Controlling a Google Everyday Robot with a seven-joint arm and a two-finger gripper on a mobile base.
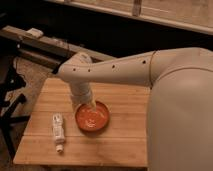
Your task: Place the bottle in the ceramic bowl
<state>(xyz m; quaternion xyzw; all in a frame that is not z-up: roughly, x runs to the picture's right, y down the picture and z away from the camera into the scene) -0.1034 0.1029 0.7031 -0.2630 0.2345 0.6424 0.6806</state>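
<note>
The hand (90,103) is down over the ceramic bowl (99,121), right at the bowl's eleven o'clock rim. Spread or pressed together? Can't tell from here, and there's nothing to be seen in its grip. The arm (117,69) reaches in from three o'clock, runs level across the wooden surface (122,142), then bends sharply at the wrist to point the hand straight down. The bottle (58,131) lies flat on the surface at the bowl's eight o'clock, just beside it, cap toward six o'clock.
</note>
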